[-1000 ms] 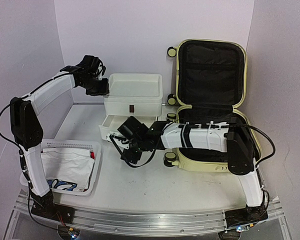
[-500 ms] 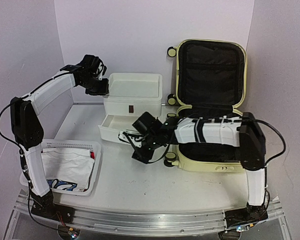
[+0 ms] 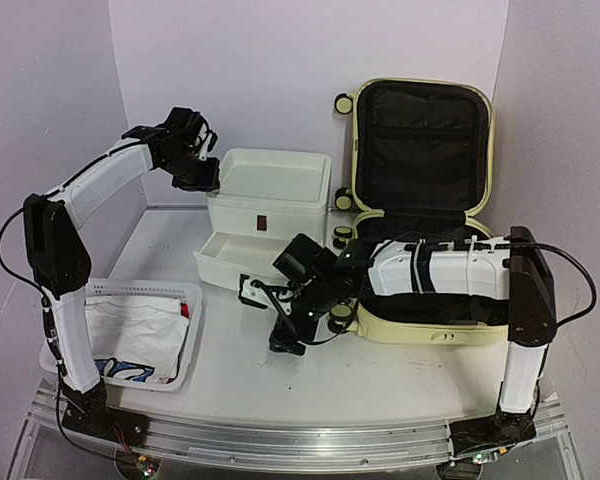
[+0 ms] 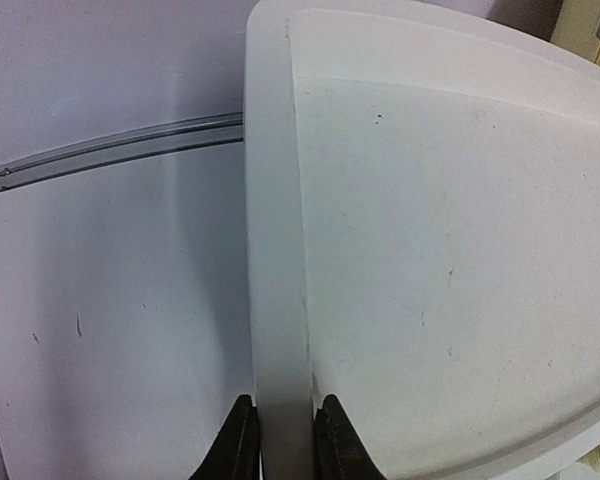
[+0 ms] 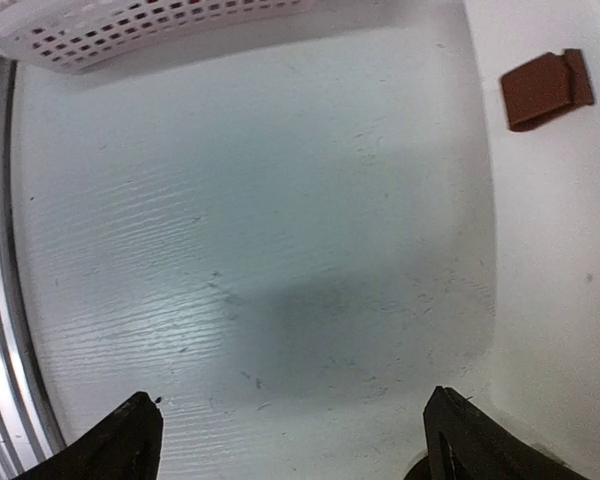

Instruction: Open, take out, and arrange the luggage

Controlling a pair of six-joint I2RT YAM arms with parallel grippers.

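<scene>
basket: white perforated plastic basket [image 3: 140, 291] with folded cloth sits near-left, well apart from the luggage and out of the coming move.
left gripper: left gripper [image 3: 202, 172] has its fingers [image 4: 242, 445] narrow, pinched on the left rim of the white plastic drawer box [image 3: 270, 185]. It's far from the luggage, with the box between them.
drawer box: its lower drawer [image 3: 235, 262] is pulled out toward the near edge. The brown latch [image 5: 545, 88] on the front shows in the right wrist view.
right gripper: right gripper [image 3: 267, 320] is wide open and empty, hovering over bare white tabletop [image 5: 260, 250] just in front of the drawer. Its fingers point near-left, away from the luggage.
luggage: pale yellow hard-shell suitcase [image 3: 420, 140] is at far right, already open. The lid stands upright at the back and the base lies flat, with the black-and-yellow wheels [image 3: 338, 318] on its left side, so I read the long axis as left-right.
key relation: the suitcase lies to the right of and behind the right fingers, and the right arm is the nearer one. The forearm crosses the base, so I can't tell what's inside.
room: open table in front of the suitcase. The side wall is close on the right and the drawer box crowds the left.
</scene>
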